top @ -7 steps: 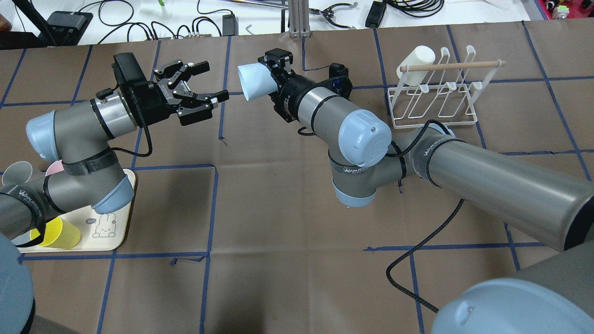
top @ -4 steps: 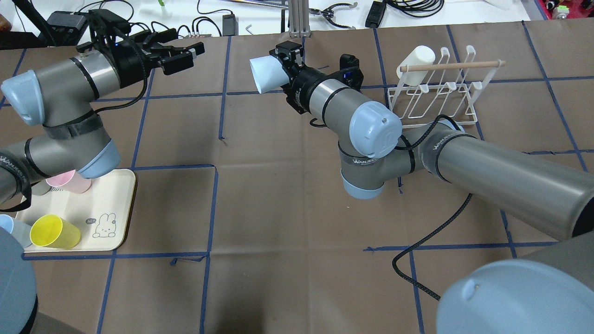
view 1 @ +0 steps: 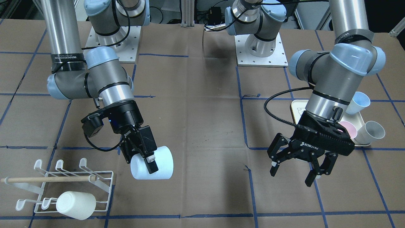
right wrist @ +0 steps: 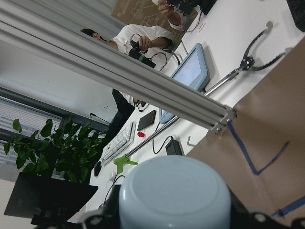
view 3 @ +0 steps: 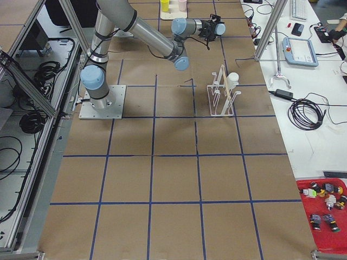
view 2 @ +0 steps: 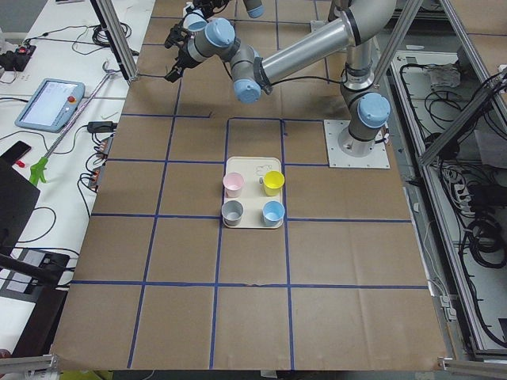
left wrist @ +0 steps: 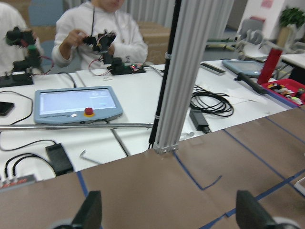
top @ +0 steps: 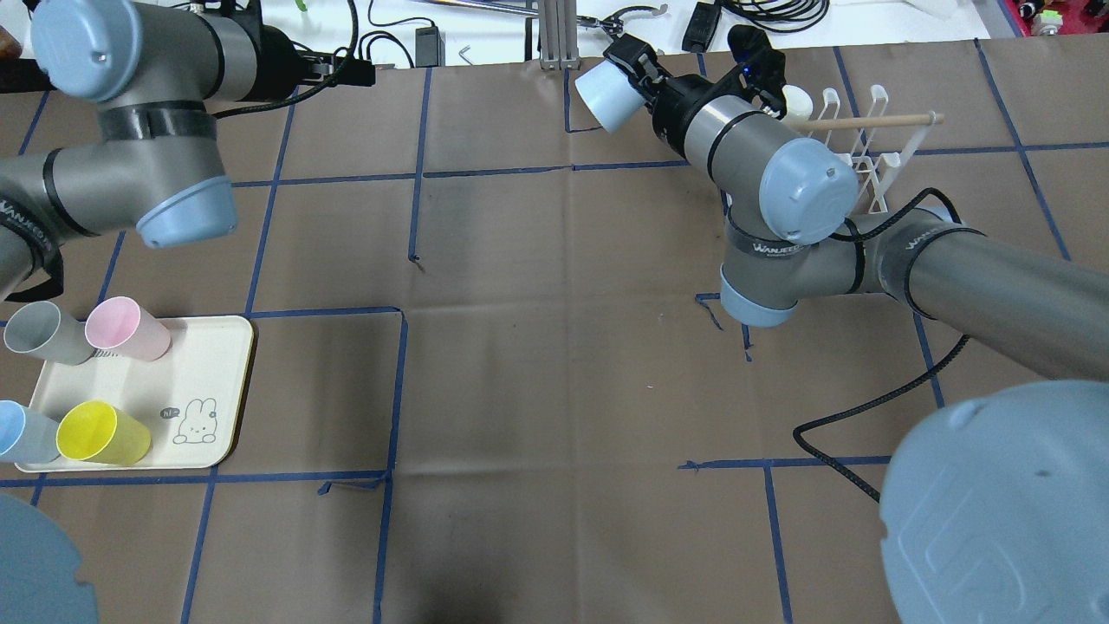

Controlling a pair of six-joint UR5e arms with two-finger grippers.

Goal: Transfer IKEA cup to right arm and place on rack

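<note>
Here, brown tabletop, blue tape grid, white bench beyond.

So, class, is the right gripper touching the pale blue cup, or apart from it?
Touching. The front-facing view shows the right gripper shut on the pale blue cup, one finger pressed flat across its wall.

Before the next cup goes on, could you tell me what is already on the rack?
One white cup sits over a peg of the rack; the other pegs are bare. The peg inside it is hidden.
</note>
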